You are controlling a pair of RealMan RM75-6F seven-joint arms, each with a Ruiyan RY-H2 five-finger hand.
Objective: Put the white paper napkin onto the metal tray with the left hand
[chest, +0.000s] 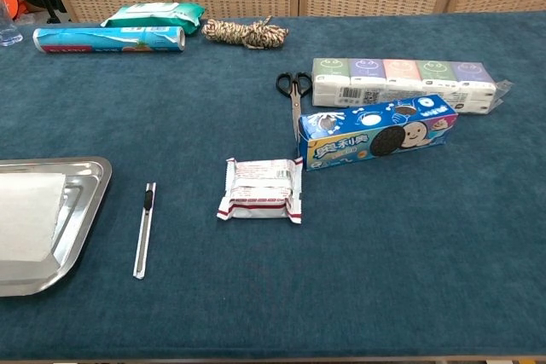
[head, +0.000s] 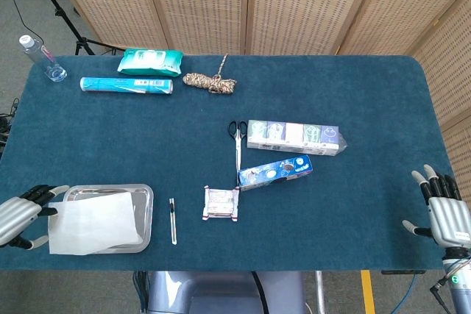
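The napkin (head: 94, 220) lay on the tray (head: 145, 195), its left edge hanging over the tray's left rim. Right of the tray lay the utility knife (head: 172, 220), then the snack packet (head: 221, 204). Right of and behind the tray lay the cookie box (head: 275, 172), with the scissors (head: 236, 137) and tissue pack (head: 294, 137) further behind.

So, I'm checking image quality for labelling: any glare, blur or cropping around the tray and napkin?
Head view: sharp, even light, metal tray rim faintly shiny, napkin fully visible beside left robot hand. Chest view: sharp too, but tray and napkin are cropped at the left edge.
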